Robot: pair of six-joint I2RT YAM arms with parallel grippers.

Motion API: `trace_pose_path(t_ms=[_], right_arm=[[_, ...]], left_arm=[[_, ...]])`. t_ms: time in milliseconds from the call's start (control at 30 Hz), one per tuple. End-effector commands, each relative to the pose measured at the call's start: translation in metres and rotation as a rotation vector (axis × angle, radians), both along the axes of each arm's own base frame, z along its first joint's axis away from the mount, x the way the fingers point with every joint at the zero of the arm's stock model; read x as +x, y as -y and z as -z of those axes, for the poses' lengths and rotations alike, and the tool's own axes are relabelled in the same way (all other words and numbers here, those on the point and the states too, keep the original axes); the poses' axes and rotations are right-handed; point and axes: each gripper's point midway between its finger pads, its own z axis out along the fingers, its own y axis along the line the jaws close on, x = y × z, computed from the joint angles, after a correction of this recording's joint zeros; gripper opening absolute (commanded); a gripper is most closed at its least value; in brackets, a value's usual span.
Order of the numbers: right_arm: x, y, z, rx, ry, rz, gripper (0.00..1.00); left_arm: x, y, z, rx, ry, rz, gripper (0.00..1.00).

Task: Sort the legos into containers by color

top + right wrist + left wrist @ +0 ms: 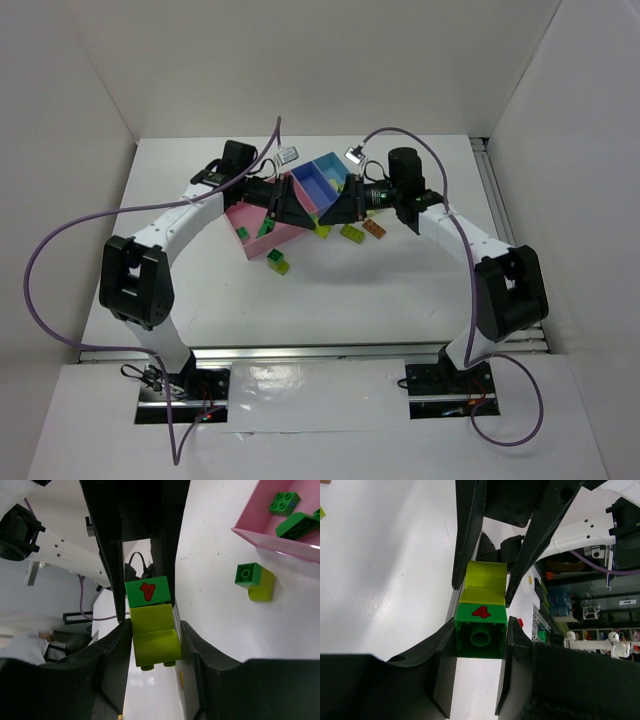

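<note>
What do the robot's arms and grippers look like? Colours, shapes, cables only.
Both the left arm and right arm have white links between chunky black joints. Each trails a looping purple cable. The left gripper and right gripper are black, two-fingered.

Green brick marked 4 is gripped by left tool and joined to yellow-green brick, gripped by right tool. A second pair is laid on desk near pink bin, in which green bricks are seen.
</note>
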Motion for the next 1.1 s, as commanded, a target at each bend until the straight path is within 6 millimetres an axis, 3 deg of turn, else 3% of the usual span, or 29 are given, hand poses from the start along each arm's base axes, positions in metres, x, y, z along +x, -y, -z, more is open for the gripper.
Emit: trace_pose_path(t_ms=[0,133,300,400,500,633,667,700,800,933,967,1000,1033,1067], right_arm=[[0.008,-0.007,-0.022,0.037,0.09,-0.004,0.37],[0.01,-0.004,-0.005,-0.016,0.054,0.031,0.25],[0.01,0.01,0.025,-0.101,-0.01,0.089,0.23],[0.015,0.017,0.032,-0.145,-0.019,0.139,0.23],[0.029,0.032,0.054,-0.24,-0.073,0.26,0.23],[0.048,0.054,0.073,-0.354,-0.104,0.408,0.23],[0.049,0.057,0.077,-0.376,-0.111,0.43,0.23],[0.053,0.06,0.077,-0.395,-0.098,0.447,0.23],[0.057,0.069,0.083,-0.45,-0.099,0.495,0.23],[0.06,0.072,0.083,-0.467,-0.088,0.508,0.23],[0.059,0.073,0.085,-0.478,-0.096,0.513,0.23],[0.061,0.073,0.081,-0.472,-0.087,0.515,0.23],[0.061,0.073,0.081,-0.472,-0.087,0.515,0.23],[0.061,0.073,0.081,-0.472,-0.087,0.515,0.24]], left_arm=[[-0.007,0.002,-0.014,-0.046,0.057,0.037,0.0],[-0.001,-0.004,-0.014,-0.038,0.041,0.006,0.0],[0.013,-0.017,-0.016,-0.032,0.044,-0.048,0.0],[0.022,-0.026,-0.019,-0.027,0.034,-0.087,0.0],[0.044,-0.039,-0.012,0.019,0.029,-0.187,0.0],[0.093,-0.08,0.041,0.333,-0.062,-0.526,0.0],[0.106,-0.095,0.059,0.442,-0.089,-0.616,0.0],[0.112,-0.124,0.084,0.624,-0.11,-0.737,0.0],[0.13,-0.157,0.109,0.833,-0.115,-0.889,0.0],[0.146,-0.168,0.121,0.97,-0.091,-0.963,0.0],[0.144,-0.171,0.137,1.039,-0.12,-0.948,0.0],[0.153,-0.167,0.13,1.047,-0.094,-0.958,0.07],[0.155,-0.169,0.133,1.071,-0.099,-0.96,0.21],[0.155,-0.165,0.139,1.089,-0.1,-0.931,0.57]])
